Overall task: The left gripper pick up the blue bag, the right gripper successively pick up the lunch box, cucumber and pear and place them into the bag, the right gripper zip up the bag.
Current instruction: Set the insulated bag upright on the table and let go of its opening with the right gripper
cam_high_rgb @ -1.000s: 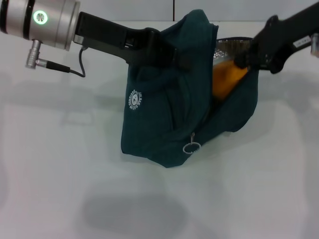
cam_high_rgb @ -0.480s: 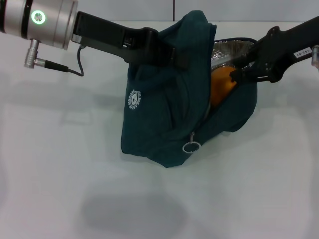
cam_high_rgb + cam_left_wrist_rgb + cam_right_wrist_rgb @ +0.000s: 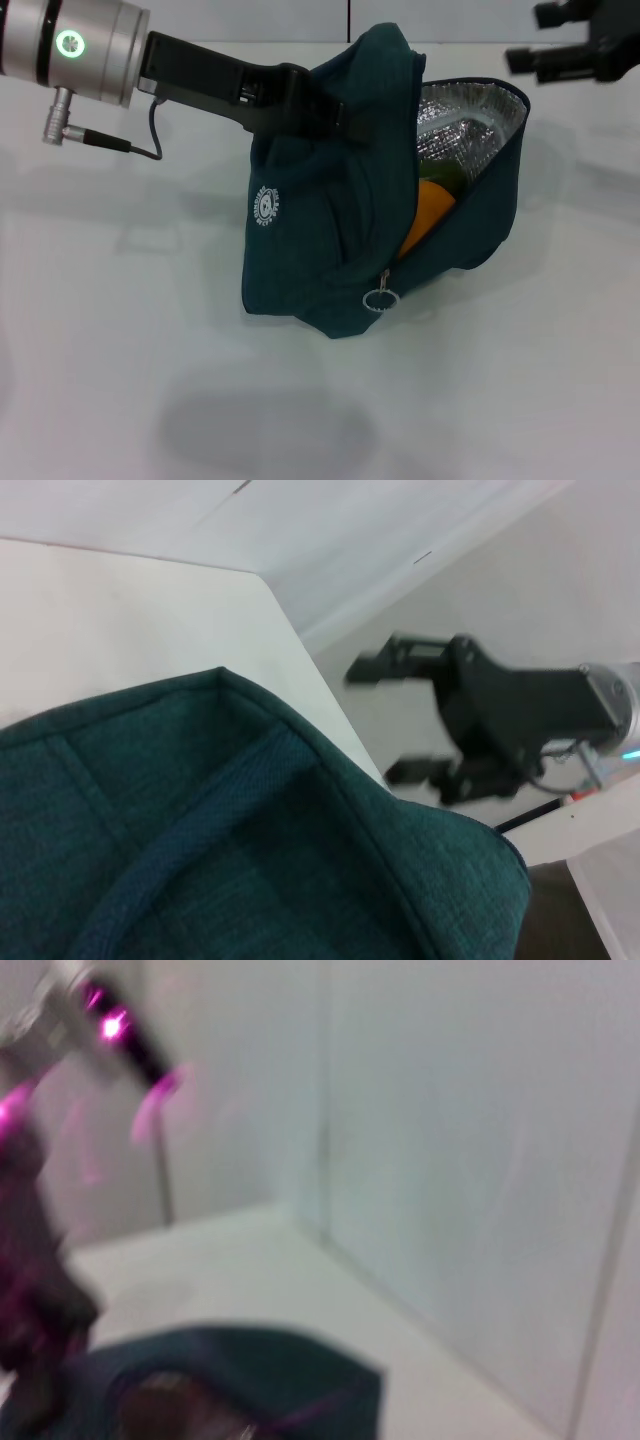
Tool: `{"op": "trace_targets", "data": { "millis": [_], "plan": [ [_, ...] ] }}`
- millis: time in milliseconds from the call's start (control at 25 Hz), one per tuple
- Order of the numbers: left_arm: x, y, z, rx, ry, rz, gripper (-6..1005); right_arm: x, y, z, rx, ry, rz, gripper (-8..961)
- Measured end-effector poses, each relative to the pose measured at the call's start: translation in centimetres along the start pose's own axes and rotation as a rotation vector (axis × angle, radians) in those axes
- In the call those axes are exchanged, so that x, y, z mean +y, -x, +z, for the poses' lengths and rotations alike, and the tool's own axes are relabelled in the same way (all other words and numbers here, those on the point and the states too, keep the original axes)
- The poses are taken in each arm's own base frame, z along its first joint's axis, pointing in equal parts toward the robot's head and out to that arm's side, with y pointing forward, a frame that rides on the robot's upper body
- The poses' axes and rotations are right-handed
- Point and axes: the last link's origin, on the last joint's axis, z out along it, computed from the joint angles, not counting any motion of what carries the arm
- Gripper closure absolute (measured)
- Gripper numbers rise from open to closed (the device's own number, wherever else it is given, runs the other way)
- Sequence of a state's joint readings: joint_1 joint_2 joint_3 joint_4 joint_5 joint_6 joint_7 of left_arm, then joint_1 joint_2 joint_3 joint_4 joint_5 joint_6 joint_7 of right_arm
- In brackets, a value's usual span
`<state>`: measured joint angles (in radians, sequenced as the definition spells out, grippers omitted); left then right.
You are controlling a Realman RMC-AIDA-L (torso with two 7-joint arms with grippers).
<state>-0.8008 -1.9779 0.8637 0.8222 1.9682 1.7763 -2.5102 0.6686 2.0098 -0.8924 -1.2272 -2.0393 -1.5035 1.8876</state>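
The blue bag [image 3: 320, 240] hangs tilted over the white table, its mouth open to the right and showing silver foil lining [image 3: 470, 105]. My left gripper [image 3: 335, 108] is shut on the bag's top edge by the handle, with its fingers buried in the fabric. Inside the opening lies the orange pear [image 3: 425, 212], with a bit of the green cucumber [image 3: 442, 176] above it. I cannot make out the lunch box against the foil. My right gripper [image 3: 530, 36] hovers open and empty above and right of the bag, and the left wrist view shows the right gripper [image 3: 388, 720] beyond the bag [image 3: 230, 830].
The zip's ring pull [image 3: 380, 298] dangles at the lower end of the open zip. The white table [image 3: 120, 380] spreads around the bag, and a wall seam [image 3: 348, 18] runs behind it. The right wrist view shows the bag [image 3: 240, 1380] blurred below.
My right gripper let go of the pear and pulled up and to the right, out of the bag's mouth. The pear dropped lower inside the bag. The left arm stayed put.
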Motion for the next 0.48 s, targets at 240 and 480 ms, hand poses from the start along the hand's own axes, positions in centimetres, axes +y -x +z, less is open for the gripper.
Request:
{"op": "trace_targets", "data": {
  "millis": [240, 480],
  "plan": [
    [0.0, 0.1, 0.2, 0.0, 0.005, 0.002, 929, -1.9, -2.1, -2.6, -0.15, -0.082, 0.179, 243],
    [0.1, 0.0, 0.2, 0.009, 0.008, 0.019, 929, -2.9, -4.6, -1.6, -0.171, -0.091, 0.364, 254]
  ]
}}
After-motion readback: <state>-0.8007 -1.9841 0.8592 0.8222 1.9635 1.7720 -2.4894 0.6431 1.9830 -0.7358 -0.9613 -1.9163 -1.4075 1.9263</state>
